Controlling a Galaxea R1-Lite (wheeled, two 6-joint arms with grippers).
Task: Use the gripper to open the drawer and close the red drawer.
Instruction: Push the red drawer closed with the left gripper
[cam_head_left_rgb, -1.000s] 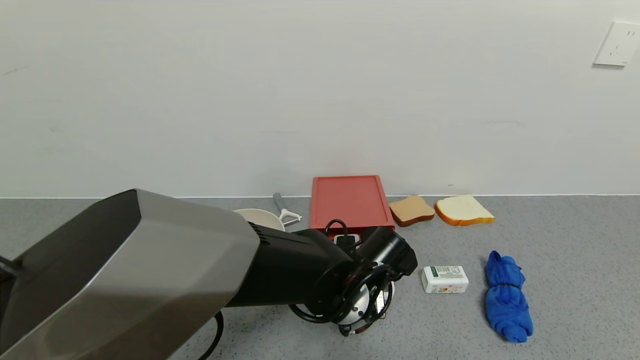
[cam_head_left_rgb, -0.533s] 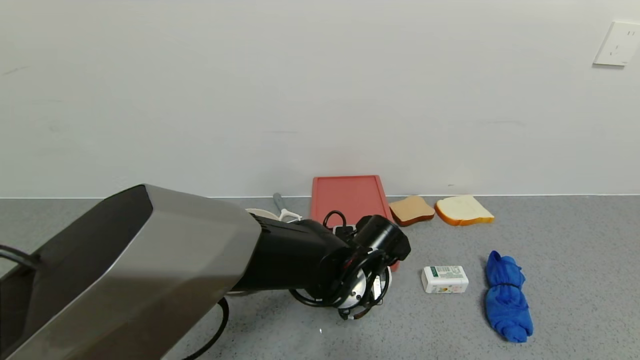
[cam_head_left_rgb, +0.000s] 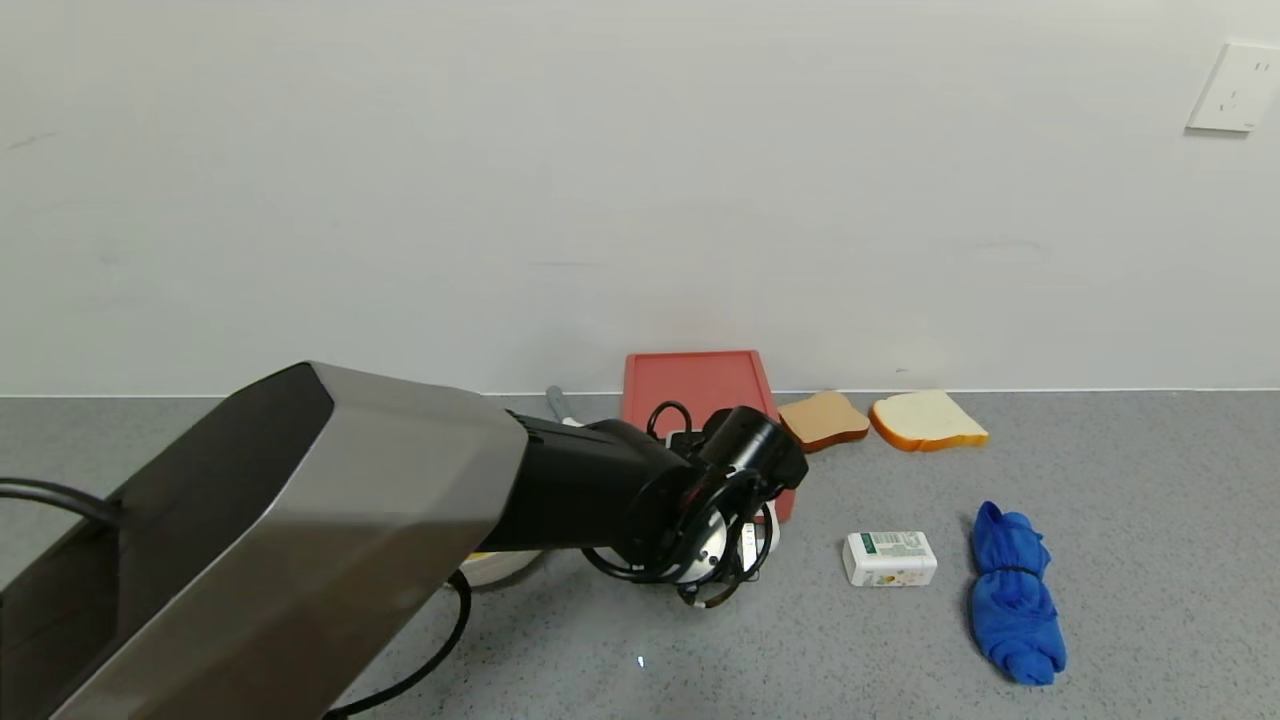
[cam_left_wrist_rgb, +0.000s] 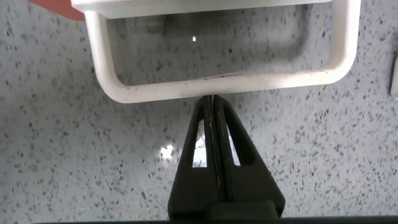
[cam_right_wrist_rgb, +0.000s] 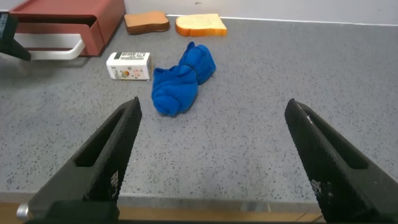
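The drawer (cam_head_left_rgb: 697, 400) is a flat salmon-red box lying against the back wall, a little past centre of the grey counter (cam_head_left_rgb: 1150, 520). In the right wrist view its front shows a dark slot under the red top, and its white loop handle (cam_right_wrist_rgb: 53, 48) juts forward over the counter. In the left wrist view the same handle (cam_left_wrist_rgb: 224, 84) fills the frame as a white rounded loop, with speckled counter visible through it.

The left gripper (cam_left_wrist_rgb: 214, 106) has its two black fingers pressed flat together, their tips touching the outer edge of the handle's front bar (nothing is caught between them). In the head view the left arm reaches in from 8 o'clock, its black wrist (cam_head_left_rgb: 745, 455) with looped cables covering the drawer's near end.

From the drawer, a brown bread slice (cam_head_left_rgb: 823, 420) lies just beside it at 3 o'clock, and a white bread slice (cam_head_left_rgb: 927, 420) farther out on the same line. A small white packet (cam_head_left_rgb: 889, 558) sits at about 4 o'clock, with a bundled blue cloth (cam_head_left_rgb: 1013, 595) beyond it. At 9 o'clock a grey-handled peeler (cam_head_left_rgb: 556, 403) pokes out from behind the arm, and a beige bowl's rim (cam_head_left_rgb: 497, 570) shows under the arm at 7 o'clock.

The right gripper (cam_right_wrist_rgb: 217, 155) hangs low at the counter's near edge, well apart from the drawer, its fingers spread wide and holding nothing.
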